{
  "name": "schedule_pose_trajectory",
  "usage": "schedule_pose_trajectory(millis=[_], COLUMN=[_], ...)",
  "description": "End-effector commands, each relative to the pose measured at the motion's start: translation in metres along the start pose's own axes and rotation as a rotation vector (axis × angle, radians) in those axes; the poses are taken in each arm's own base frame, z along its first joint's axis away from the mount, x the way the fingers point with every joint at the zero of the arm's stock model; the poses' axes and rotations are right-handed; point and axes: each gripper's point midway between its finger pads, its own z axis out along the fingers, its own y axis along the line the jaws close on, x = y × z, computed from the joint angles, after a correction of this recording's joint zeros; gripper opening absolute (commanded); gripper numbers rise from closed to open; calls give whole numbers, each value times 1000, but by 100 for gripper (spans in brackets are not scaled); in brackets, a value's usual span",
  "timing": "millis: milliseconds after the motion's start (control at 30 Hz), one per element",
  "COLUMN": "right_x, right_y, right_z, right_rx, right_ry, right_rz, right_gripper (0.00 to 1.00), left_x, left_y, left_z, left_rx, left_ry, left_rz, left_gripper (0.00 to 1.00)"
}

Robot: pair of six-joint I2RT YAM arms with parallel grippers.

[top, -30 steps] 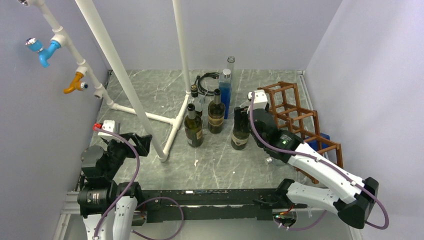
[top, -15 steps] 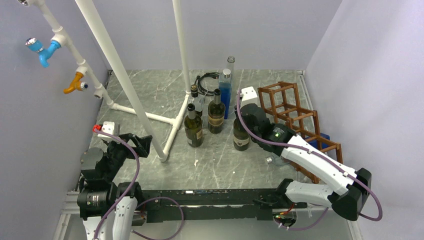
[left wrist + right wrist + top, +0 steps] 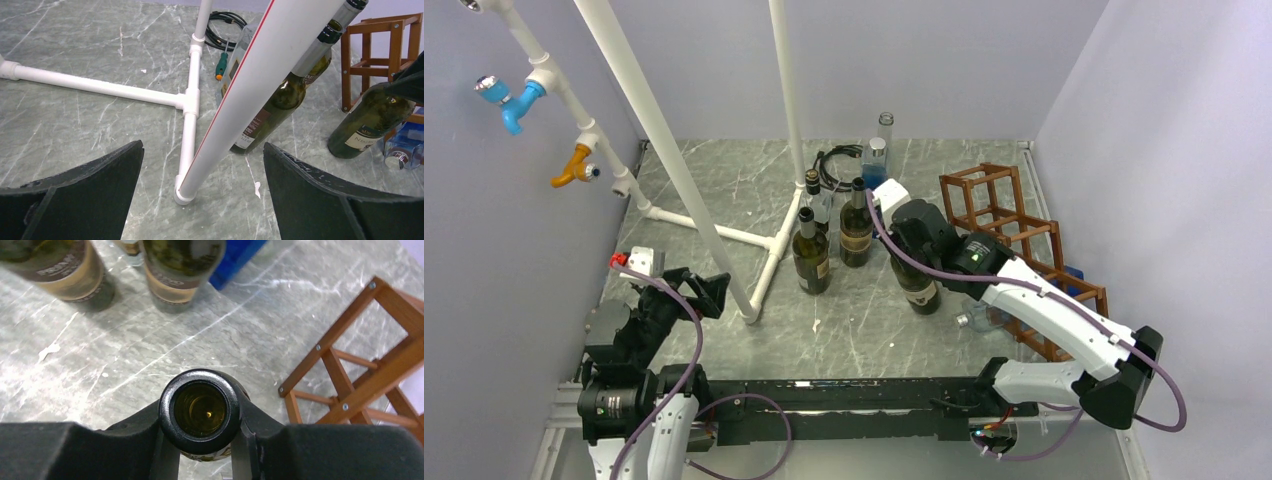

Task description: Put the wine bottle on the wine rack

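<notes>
The wine bottle [image 3: 921, 290] is dark green with a pale label and stands tilted on the table, its neck leaning away from the rack. My right gripper [image 3: 902, 222] is shut on that neck. In the right wrist view the open bottle mouth [image 3: 200, 410] sits between the black fingers [image 3: 150, 427]. The left wrist view shows the same bottle [image 3: 370, 125] leaning. The wine rack [image 3: 1014, 240], reddish-brown bars in stepped cells, stands just right of the bottle; one corner [image 3: 350, 365] shows beside it. My left gripper [image 3: 699, 288] is open over bare table [image 3: 202, 150], far to the left.
Two more dark bottles [image 3: 811, 255] [image 3: 856, 228] and a blue bottle [image 3: 875, 175] stand left of the held one. A white pipe frame [image 3: 724, 235] crosses the table's left half, one pipe [image 3: 240, 95] right before the left gripper. A clear bottle [image 3: 977, 320] lies by the rack's near end.
The right gripper turned at the bottle's neck and closed on it. The bottle, upright before, now tilts with its base shifted nearer. The left arm barely moved.
</notes>
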Motion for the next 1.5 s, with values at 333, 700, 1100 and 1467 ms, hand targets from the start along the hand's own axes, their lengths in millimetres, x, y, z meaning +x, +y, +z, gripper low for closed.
schedule_pose_trajectory(millis=[333, 700, 1100, 1467], right_x=[-36, -24, -15, 0], right_y=[29, 33, 30, 22], right_z=[2, 26, 44, 56], right_rx=[-16, 13, 51, 87], right_ry=[-22, 67, 150, 243], right_rz=[-611, -878, -1007, -1063], right_gripper=[0, 0, 0, 0], left_x=[-11, -12, -13, -12], left_y=[-9, -15, -19, -21], left_z=[-5, -11, -16, -17], left_rx=[40, 70, 89, 100], left_ry=[-61, -80, -91, -92], left_rz=[24, 33, 37, 39], left_gripper=[96, 97, 97, 98])
